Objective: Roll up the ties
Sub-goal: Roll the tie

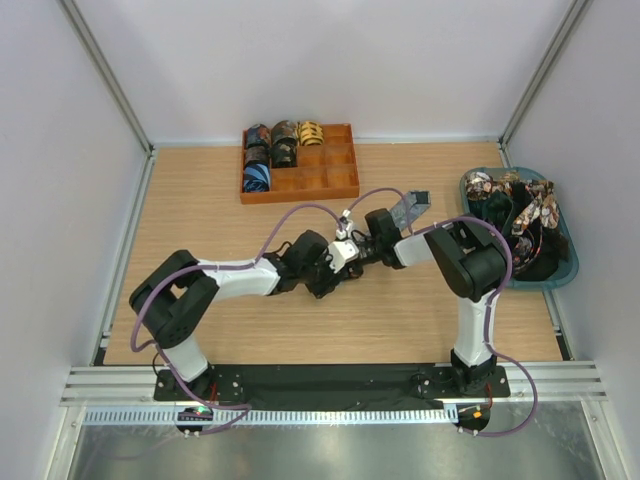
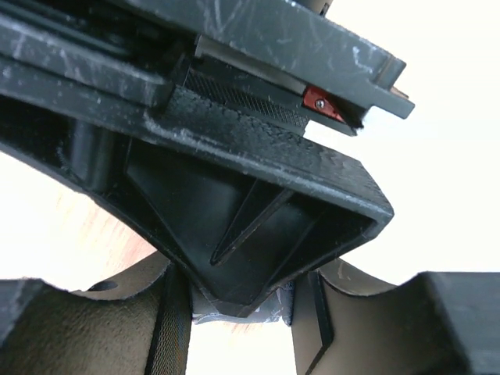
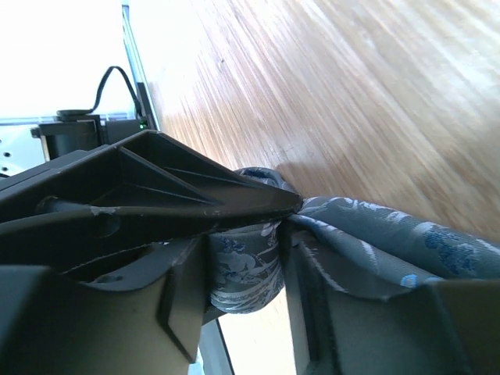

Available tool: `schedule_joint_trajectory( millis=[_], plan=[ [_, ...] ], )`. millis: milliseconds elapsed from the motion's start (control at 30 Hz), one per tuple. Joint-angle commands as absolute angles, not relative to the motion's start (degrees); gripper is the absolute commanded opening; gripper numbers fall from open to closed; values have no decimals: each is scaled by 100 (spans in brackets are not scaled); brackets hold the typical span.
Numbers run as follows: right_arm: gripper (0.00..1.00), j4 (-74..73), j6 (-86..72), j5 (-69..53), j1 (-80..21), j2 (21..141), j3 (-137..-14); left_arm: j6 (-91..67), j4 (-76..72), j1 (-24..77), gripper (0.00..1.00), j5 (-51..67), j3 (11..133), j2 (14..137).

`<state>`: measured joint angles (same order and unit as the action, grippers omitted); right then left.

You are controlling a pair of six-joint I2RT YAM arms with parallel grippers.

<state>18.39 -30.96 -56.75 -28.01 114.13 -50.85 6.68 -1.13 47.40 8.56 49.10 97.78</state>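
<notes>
A grey-blue patterned tie is wound into a small roll [image 3: 246, 262] at the middle of the table, where both arms meet. My right gripper [image 3: 242, 273] is partly open around the roll, and its loose tail [image 3: 391, 242] drapes over the right-hand finger. In the top view that tail [image 1: 410, 208] stretches up and to the right. My left gripper [image 2: 238, 328] comes from the opposite side, with a strip of the same fabric [image 2: 284, 304] spanning its fingers. The right gripper's black finger [image 2: 258, 234] fills most of the left wrist view. In the top view the left gripper [image 1: 335, 262] and right gripper [image 1: 352, 250] overlap.
An orange compartment tray [image 1: 300, 197] at the back holds several rolled ties [image 1: 283, 145]. A teal basket [image 1: 575, 255] at the right edge holds loose tangled ties [image 1: 510, 190]. Purple cables loop over both arms.
</notes>
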Motion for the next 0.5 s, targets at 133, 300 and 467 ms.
schedule_joint_trajectory(
  millis=[133,300,467],
  plan=[
    [62,1653,-3050,-5389,-2777,10925,-5203,650,457,4746,27,800,5054,10054],
    [63,1275,-3006,-5186,-2707,10626,-5273,650,562,4755,24,809,5142,10142],
    [62,1257,-3190,-4879,-2523,10311,-5212,642,685,4755,23,826,5229,10230]
  ],
)
